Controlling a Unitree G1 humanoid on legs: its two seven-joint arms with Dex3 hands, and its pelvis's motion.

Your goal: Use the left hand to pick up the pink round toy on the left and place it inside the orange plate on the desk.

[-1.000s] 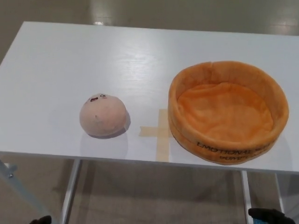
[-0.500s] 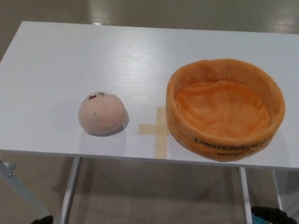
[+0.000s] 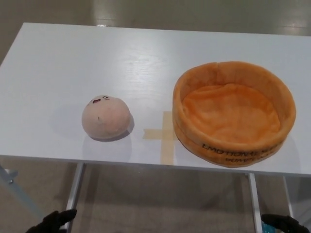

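Toy (image 3: 105, 117) left of plate (image 3: 234, 148) on desk (image 3: 97, 58)

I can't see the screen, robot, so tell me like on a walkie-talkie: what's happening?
Left hand low, under the table edge, holding nothing. Right hand barely showing. Pink round toy untouched on table. Orange plate empty. Path clear.

I see a white table (image 3: 146, 58) filling most of my view, its top smooth and faintly glossy. A cross of tan tape (image 3: 164, 135) is stuck flat on it near the front edge. Under the front edge I can make out pale metal legs (image 3: 73, 199), one at the left and one at the right. Beyond the table lies a beige floor (image 3: 160, 204) with soft glare at the top.
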